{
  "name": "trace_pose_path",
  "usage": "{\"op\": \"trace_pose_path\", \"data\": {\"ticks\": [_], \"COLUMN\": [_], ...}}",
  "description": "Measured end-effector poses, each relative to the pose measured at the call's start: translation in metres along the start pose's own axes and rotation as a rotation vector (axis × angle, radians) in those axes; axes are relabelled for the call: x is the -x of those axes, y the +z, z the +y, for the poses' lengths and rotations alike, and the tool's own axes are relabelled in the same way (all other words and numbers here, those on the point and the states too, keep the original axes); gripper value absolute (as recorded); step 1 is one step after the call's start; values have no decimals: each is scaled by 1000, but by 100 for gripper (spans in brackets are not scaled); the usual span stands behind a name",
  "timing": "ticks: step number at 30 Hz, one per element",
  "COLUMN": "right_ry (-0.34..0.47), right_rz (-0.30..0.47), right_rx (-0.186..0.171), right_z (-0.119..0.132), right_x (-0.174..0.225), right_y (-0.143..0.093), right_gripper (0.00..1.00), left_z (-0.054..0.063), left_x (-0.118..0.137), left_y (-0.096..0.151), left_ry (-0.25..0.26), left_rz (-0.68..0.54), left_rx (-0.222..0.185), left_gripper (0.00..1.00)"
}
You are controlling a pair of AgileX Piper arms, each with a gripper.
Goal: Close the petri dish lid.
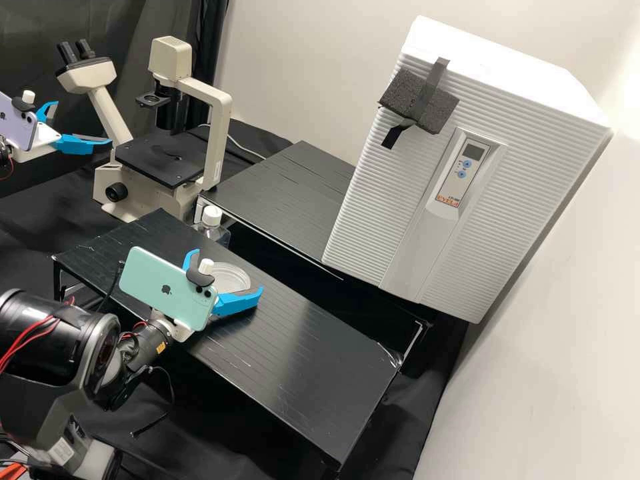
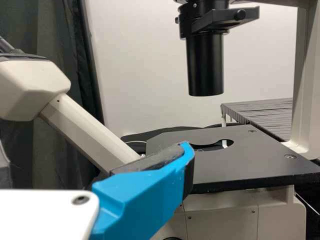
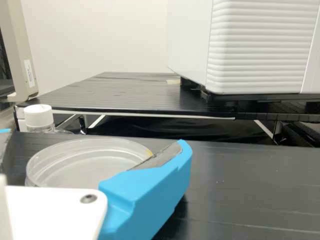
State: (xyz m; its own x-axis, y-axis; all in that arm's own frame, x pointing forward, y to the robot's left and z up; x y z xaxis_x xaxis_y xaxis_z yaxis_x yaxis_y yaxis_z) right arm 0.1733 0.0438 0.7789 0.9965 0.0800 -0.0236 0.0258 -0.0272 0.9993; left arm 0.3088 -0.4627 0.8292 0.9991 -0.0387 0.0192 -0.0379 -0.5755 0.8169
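At the far left of the high view my left gripper (image 1: 83, 123) stands open beside the microscope; one of its fingers shows in the left wrist view, where the gripper (image 2: 94, 144) faces the stage. My right gripper (image 1: 227, 271) is open over the front black table, one finger on either side of a clear round petri dish (image 1: 233, 275). From the right wrist view, the dish (image 3: 87, 165) lies between the spread fingers of the gripper (image 3: 95, 137), partly hidden behind the nearer one. Whether finger and dish touch, and how the transparent lid sits, I cannot tell.
A white-capped bottle (image 1: 212, 223) stands just behind the front table (image 1: 293, 347). The microscope (image 1: 160, 160) is at the back left, a second black table (image 1: 287, 193) behind, and a large white ribbed unit (image 1: 373, 187) at the right.
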Motion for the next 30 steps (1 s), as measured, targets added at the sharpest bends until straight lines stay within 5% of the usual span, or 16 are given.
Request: {"op": "trace_pose_path", "data": {"ticks": [8,23,30], "right_ry": [-1,117,172], "right_rz": [5,-16,-31], "right_rx": [-3,-5,-34], "right_z": [1,23,28], "right_x": [3,30,41], "right_y": [-4,-21,-25], "right_gripper": [100,100,100], "left_z": [0,0,0], "left_x": [0,0,0], "left_y": [0,0,0], "left_ry": [0,0,0], "left_rz": [0,0,0], "left_rx": [0,0,0], "left_gripper": [100,100,100]}}
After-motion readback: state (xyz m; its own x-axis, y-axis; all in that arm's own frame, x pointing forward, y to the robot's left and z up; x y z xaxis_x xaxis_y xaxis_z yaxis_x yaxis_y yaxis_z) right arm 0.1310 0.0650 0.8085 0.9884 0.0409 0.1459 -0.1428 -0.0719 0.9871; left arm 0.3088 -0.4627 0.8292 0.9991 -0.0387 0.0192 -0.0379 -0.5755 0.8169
